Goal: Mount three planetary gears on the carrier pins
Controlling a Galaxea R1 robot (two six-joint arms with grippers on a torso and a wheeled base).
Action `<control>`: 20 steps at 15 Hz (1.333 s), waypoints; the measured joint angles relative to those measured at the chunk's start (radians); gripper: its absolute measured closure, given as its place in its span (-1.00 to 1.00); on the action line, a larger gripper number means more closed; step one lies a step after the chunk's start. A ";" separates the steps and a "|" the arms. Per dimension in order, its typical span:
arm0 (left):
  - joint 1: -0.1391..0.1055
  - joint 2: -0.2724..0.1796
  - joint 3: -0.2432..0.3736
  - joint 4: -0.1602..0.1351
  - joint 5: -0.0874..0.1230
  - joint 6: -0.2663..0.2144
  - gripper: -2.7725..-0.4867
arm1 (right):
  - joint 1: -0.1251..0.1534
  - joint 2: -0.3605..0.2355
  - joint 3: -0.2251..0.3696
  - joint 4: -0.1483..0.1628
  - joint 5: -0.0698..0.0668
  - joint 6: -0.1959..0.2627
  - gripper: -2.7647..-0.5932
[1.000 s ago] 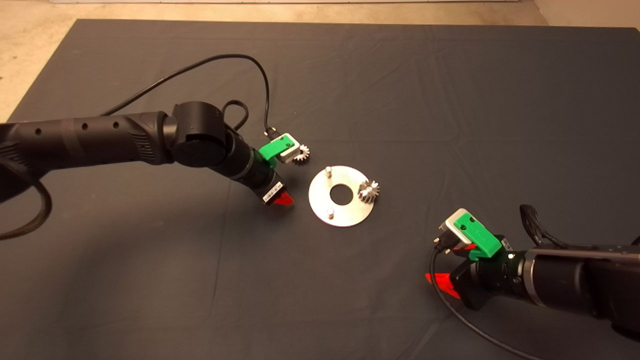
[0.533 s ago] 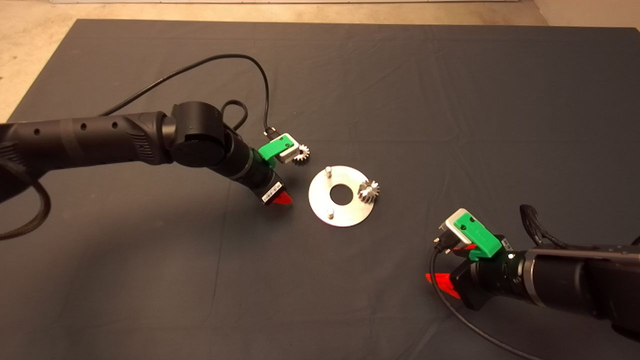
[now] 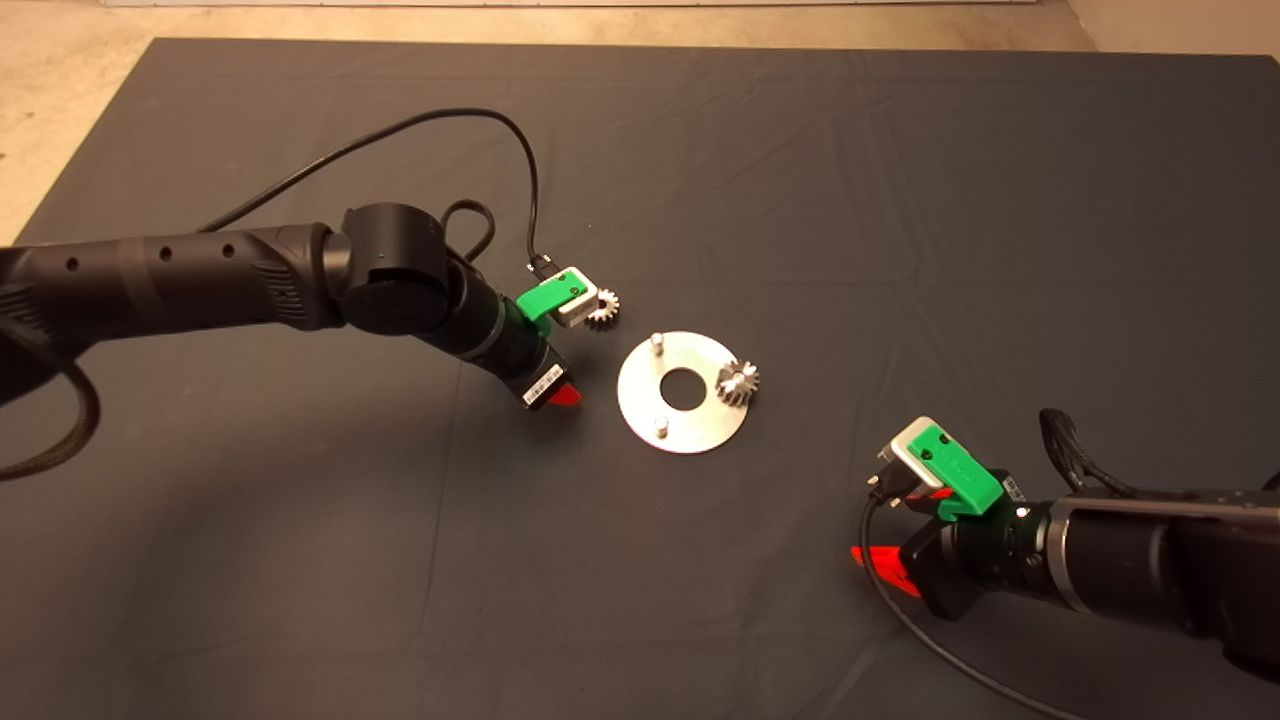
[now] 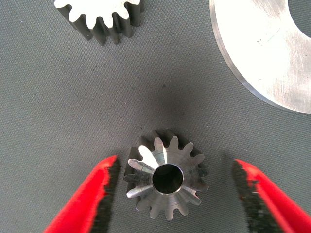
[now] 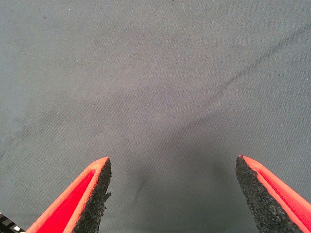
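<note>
The silver disc [image 3: 640, 395] lies mid-mat with two bare carrier pins [image 3: 657, 341] [image 3: 660, 427]. One planetary gear [image 3: 738, 381] sits on the disc's right side. A second gear [image 3: 605, 307] lies on the mat beyond the disc's left edge, half hidden by the left wrist camera. My left gripper [image 3: 562, 397] hangs low just left of the disc. In the left wrist view it is open [image 4: 175, 165] around a third gear [image 4: 166, 180] lying flat on the mat, pads apart from its teeth. The second gear [image 4: 99, 17] and the disc [image 4: 265, 48] show beyond. My right gripper [image 3: 880, 565] waits open at the lower right.
A black cable [image 3: 420, 125] loops over the mat behind the left arm. The right wrist view shows only bare dark mat [image 5: 155, 87] between its open fingers [image 5: 95, 189]. Tan floor [image 3: 60, 100] borders the mat at the far left.
The left gripper has closed partway. The gears, the disc and the right arm have not moved.
</note>
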 joint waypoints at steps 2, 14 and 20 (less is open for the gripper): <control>0.000 0.000 0.000 0.000 0.000 0.005 0.11 | 0.000 0.000 0.000 0.000 0.000 0.000 -0.20; 0.000 -0.014 0.002 0.000 -0.025 0.022 0.24 | 0.000 0.000 0.000 0.000 0.000 0.000 -0.20; 0.017 -0.020 0.002 0.000 -0.034 0.036 0.36 | 0.000 0.000 0.000 0.000 0.000 0.000 -0.20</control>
